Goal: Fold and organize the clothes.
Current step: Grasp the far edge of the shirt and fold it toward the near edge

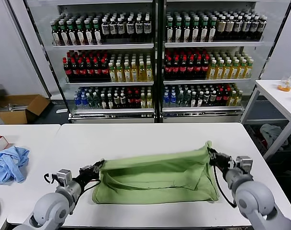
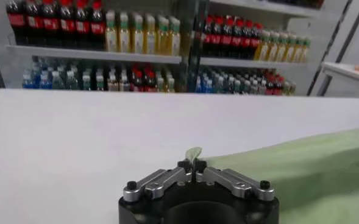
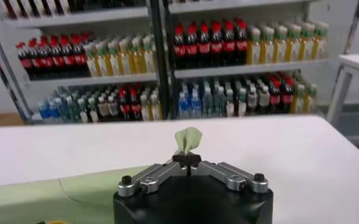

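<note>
Both arms reach forward, pinching shirt [image 1: 155, 175] corners: left gripper [image 1: 99, 165], right gripper [image 1: 212, 154].

I'm facing glass-door coolers [image 1: 155, 57] packed with bottled drinks, a white table [image 1: 150, 136] in front, another white table [image 1: 279, 96] to the right, a cardboard box [image 1: 21, 108] on dark floor left.

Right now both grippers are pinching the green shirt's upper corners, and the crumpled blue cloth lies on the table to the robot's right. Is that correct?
One detail is wrong: the blue cloth lies to the robot's left, as the head view shows. The rest holds: the left gripper and the right gripper are each shut on an upper corner of the green shirt.
</note>
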